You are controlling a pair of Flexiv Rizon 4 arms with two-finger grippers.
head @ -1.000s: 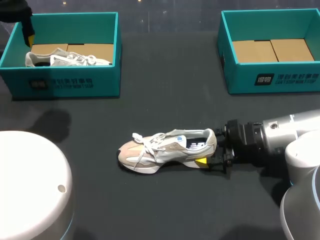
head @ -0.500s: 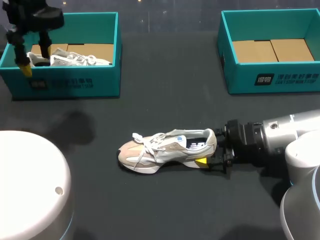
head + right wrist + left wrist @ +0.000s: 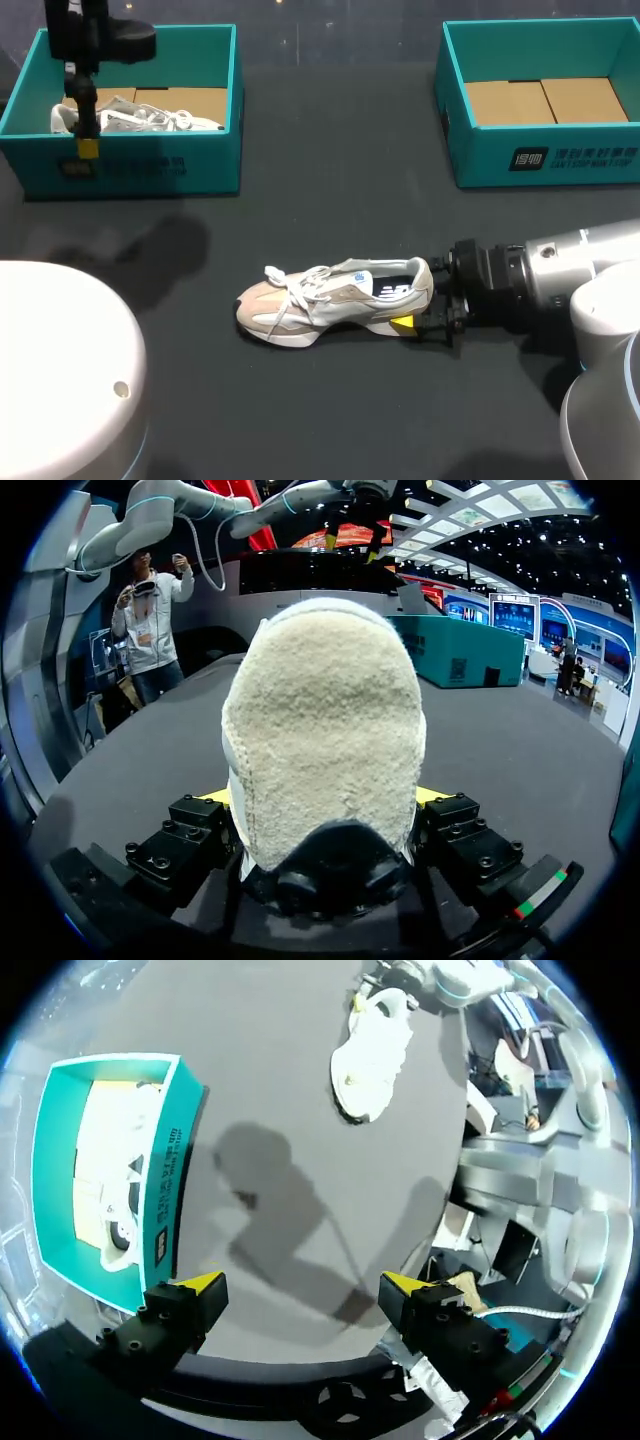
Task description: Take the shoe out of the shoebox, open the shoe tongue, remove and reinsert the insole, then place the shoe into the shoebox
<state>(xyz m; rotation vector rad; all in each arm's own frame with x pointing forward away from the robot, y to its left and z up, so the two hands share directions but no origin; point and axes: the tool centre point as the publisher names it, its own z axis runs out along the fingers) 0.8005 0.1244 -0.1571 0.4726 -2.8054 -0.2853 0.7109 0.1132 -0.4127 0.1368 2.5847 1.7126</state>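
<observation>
**A:** What is found at the far left?

**B:** The left shoebox (image 3: 130,168) is set at ten o'clock on the tabletop (image 3: 330,420). A boxed shoe (image 3: 140,119) is laid inside it, with the heel turned to nine o'clock and the toe to three. The left pincer (image 3: 300,1285) is held above the front wall of that box, over its nine o'clock end. It is released: the yellow tips are spread wide and nothing is caught between them.

**A:** And toward the middle?

**B:** A loose shoe (image 3: 335,300), beige and grey with white laces, is laid upright on the tabletop, slightly toward five o'clock from the centre. Its toe is pointed to nine o'clock and its heel to three.

**A:** How is it held?

**B:** The heel is clasped by the right pincer (image 3: 322,798), which is brought in from three o'clock. In the right wrist view the fleecy heel collar is pressed on both sides by the fingers, so the shoe is gripped.

**A:** What is placed at the right?

**B:** The right shoebox (image 3: 545,155) is set at two o'clock, well apart from the loose shoe. Only its cardboard floor is shown inside.
</observation>
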